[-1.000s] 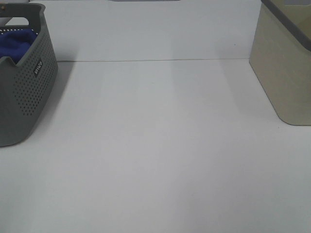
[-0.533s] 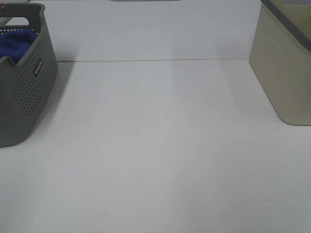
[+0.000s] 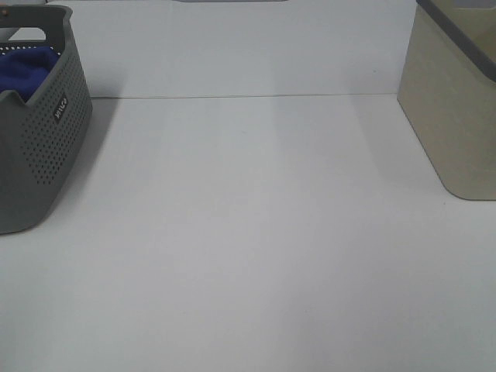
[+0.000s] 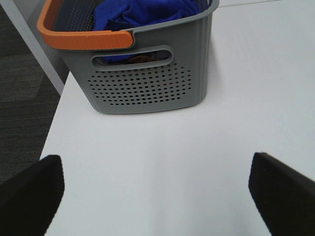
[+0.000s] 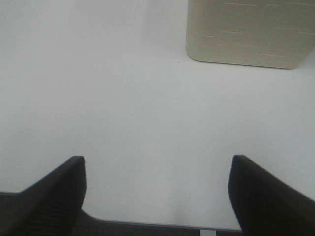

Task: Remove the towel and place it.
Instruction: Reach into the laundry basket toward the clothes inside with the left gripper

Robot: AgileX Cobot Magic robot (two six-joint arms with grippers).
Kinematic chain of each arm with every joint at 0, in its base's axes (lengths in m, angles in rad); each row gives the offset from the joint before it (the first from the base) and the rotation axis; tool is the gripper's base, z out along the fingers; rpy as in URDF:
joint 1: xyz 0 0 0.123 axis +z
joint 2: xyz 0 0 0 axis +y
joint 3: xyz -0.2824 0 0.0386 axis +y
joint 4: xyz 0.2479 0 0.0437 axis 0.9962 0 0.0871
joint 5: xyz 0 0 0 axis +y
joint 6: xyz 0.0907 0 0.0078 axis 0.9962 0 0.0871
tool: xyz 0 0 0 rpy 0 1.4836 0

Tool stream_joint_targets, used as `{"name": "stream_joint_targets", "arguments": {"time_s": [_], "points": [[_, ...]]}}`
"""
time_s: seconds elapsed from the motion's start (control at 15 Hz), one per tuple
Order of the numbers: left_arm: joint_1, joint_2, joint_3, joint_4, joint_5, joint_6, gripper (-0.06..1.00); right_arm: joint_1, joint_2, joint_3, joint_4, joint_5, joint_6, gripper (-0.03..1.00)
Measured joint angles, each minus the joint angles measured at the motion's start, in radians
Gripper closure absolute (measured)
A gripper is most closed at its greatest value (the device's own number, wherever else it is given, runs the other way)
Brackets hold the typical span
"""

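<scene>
Right now the towel (image 4: 142, 12) lies bunched inside the grey perforated basket (image 4: 147, 83), its blue folds reaching up to the rim and showing through the handle slot below the orange grip (image 4: 83, 37). The basket stands at the left edge of the white worktop (image 3: 256, 232), toward its far side. The left fingers (image 4: 34, 191) are spread wide and released, holding nothing, over bare worktop a little short of the basket. The right fingers (image 5: 54, 191) are likewise spread and released above the worktop's near edge, facing a beige bin (image 5: 246, 34) at the far right, well apart from the basket.
</scene>
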Motion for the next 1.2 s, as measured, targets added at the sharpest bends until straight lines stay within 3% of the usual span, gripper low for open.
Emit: {"name": "stream_joint_targets", "arguments": {"time_s": [0.27,0.73,0.93,1.2], "points": [[-0.01,0.0,0.0,0.041,-0.001,0.0,-0.02,0.0,0.0,0.0,0.0,0.0,0.0,0.19],[-0.012,0.0,0.0,0.041,-0.003,0.004,-0.02,0.0,0.0,0.0,0.0,0.0,0.0,0.19],[-0.012,0.058,-0.047,0.041,0.014,0.143,-0.02,0.0,0.0,0.0,0.0,0.0,0.0,0.19],[-0.012,0.321,-0.193,0.04,0.124,0.397,-0.02,0.0,0.0,0.0,0.0,0.0,0.0,0.19]]}}
